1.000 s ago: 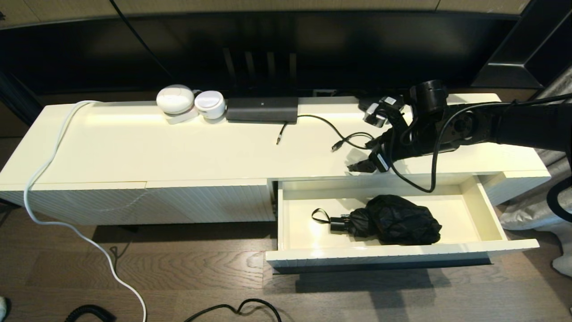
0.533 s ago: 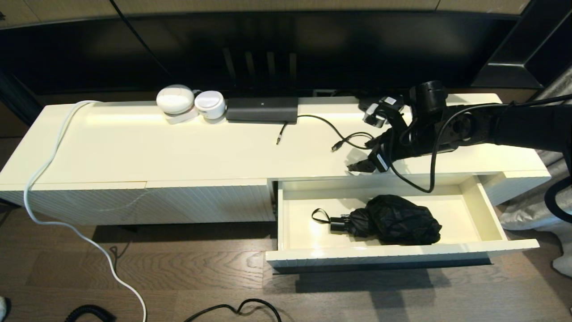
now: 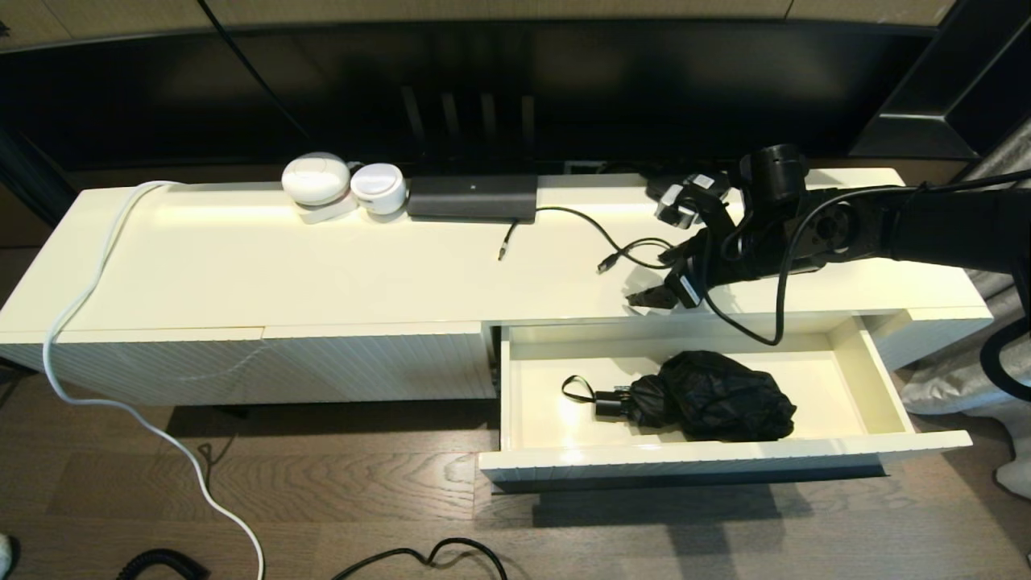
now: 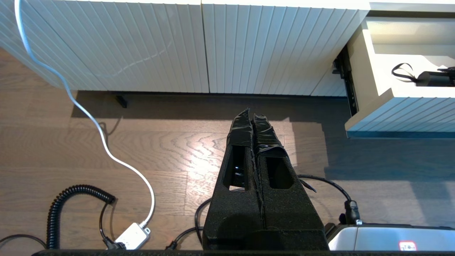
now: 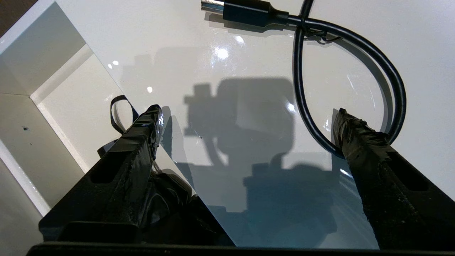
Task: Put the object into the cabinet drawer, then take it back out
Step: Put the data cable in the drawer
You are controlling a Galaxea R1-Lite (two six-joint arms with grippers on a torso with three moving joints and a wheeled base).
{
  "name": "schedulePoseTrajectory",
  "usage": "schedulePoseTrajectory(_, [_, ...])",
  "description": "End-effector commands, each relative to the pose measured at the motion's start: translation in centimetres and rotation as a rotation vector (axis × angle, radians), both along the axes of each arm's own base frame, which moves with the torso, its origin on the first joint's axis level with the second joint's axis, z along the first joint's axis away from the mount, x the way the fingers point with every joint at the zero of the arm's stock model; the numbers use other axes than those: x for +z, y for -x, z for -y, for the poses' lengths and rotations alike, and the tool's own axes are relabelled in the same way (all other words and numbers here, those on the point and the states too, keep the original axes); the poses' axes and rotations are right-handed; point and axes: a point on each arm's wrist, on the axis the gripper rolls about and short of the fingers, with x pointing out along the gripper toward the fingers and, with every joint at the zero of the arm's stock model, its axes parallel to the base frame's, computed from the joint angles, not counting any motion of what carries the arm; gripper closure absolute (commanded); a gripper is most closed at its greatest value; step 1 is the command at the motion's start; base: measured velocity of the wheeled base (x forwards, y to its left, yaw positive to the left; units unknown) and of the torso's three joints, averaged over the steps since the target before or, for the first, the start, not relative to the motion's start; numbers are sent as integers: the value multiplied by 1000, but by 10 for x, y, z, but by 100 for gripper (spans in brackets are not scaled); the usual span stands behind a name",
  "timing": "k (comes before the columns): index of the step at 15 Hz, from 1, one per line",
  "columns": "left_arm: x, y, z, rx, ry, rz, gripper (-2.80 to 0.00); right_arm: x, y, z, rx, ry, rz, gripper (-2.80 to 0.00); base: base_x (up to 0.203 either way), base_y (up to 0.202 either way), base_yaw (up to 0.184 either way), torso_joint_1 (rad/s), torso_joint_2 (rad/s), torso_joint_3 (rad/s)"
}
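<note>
Your right gripper (image 3: 662, 282) hovers above the glossy top of the cream-white cabinet (image 3: 242, 266), just behind the open cabinet drawer (image 3: 725, 459), with its jaws spread wide and holding nothing. In the right wrist view the two black taped fingertips (image 5: 149, 121) stand far apart over the shiny surface, and a looped black USB cable (image 5: 355, 53) lies on the cabinet top beneath and between them; you cannot tell whether the far fingertip touches the cable. The drawer is pulled fully out on the right side of the cabinet, and the object, a folded black umbrella (image 3: 709, 396), lies inside on the smooth cream floor, its handle and wrist strap (image 3: 577, 390) pointing toward the robot's left. The umbrella sits apart from your gripper, lower and nearer the robot. Your left gripper (image 4: 253, 115) is parked low over the wooden floor (image 4: 160, 149) in front of the ribbed cabinet front, its jaws pressed together and empty. Farther along the cabinet top rest two white rounded devices (image 3: 316, 179) and a flat black box (image 3: 472, 197), and a white cord (image 3: 80, 306) trails down onto the floor.
</note>
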Motion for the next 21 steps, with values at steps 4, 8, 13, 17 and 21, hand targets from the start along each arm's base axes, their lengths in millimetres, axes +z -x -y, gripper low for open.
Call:
schedulePoseTrajectory(4, [0, 0, 0, -1, 1, -1, 0, -2, 0, 1, 0, 4, -12, 0, 0, 0, 0, 0, 0, 0])
schedulePoseTrajectory(8, [0, 0, 0, -1, 1, -1, 0, -5, 1, 4, -4, 11, -40, 0, 0, 0, 0, 0, 0, 0])
schedulePoseTrajectory(13, [0, 0, 0, 0, 1, 1, 0, -5, 3, 7, 2, 8, -64, 0, 0, 0, 0, 0, 0, 0])
schedulePoseTrajectory(17, [0, 0, 0, 0, 1, -1, 0, 6, 8, 8, 20, -9, -45, 0, 0, 0, 0, 0, 0, 0])
schedulePoseTrajectory(21, [0, 0, 0, -2, 1, -1, 0, 27, 24, 12, 28, -18, -32, 0, 0, 0, 0, 0, 0, 0])
